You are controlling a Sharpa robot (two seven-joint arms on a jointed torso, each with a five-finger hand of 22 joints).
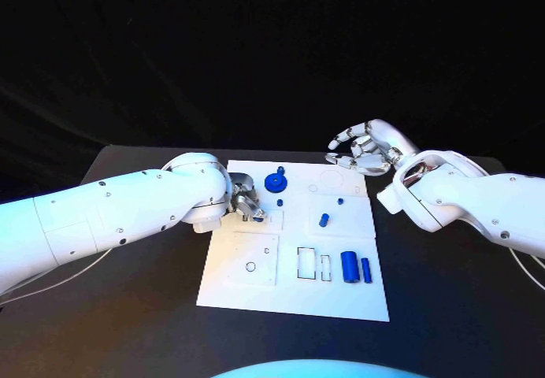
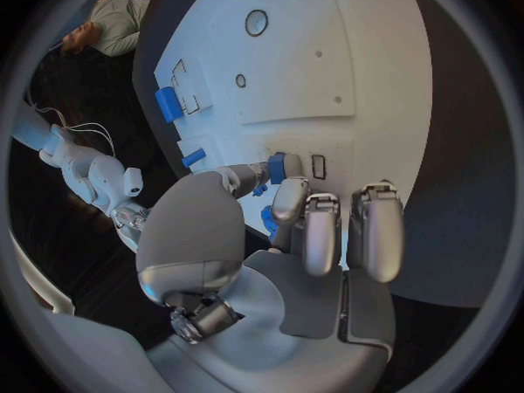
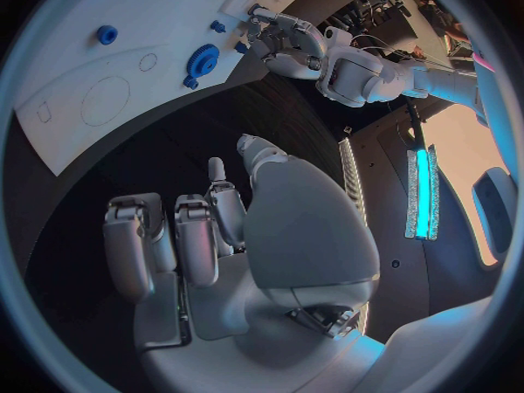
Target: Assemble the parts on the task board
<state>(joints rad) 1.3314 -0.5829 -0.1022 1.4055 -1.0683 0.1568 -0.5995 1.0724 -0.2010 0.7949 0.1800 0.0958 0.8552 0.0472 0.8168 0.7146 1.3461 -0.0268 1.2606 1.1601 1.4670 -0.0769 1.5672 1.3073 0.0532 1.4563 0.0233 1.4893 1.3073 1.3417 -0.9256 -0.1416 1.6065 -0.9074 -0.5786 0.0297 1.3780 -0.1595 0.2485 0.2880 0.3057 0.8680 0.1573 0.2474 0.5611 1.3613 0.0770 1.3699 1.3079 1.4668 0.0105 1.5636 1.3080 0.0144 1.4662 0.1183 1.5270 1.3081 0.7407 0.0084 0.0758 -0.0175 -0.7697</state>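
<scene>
The white task board (image 1: 228, 287) lies mid-table. On it are a blue gear (image 1: 275, 183), a small blue peg (image 1: 279, 202), another blue piece (image 1: 324, 220) and two blue blocks (image 1: 357, 268). My left hand (image 1: 250, 206) is low over the board's left side with its fingers bent down. In the left wrist view its fingertips (image 2: 288, 199) sit right beside the small blue peg (image 2: 278, 167); whether they pinch it is hidden. My right hand (image 1: 364, 150) hovers above the board's far right corner, fingers loosely curved and apart, holding nothing. The gear (image 3: 202, 61) and left hand (image 3: 279, 39) appear beyond it.
Outlined slots (image 1: 308, 263) and a ring outline (image 1: 250, 266) mark the board's near half, and a large circle outline (image 1: 329, 183) marks its far right. Black table (image 1: 454, 315) surrounds the board on all sides.
</scene>
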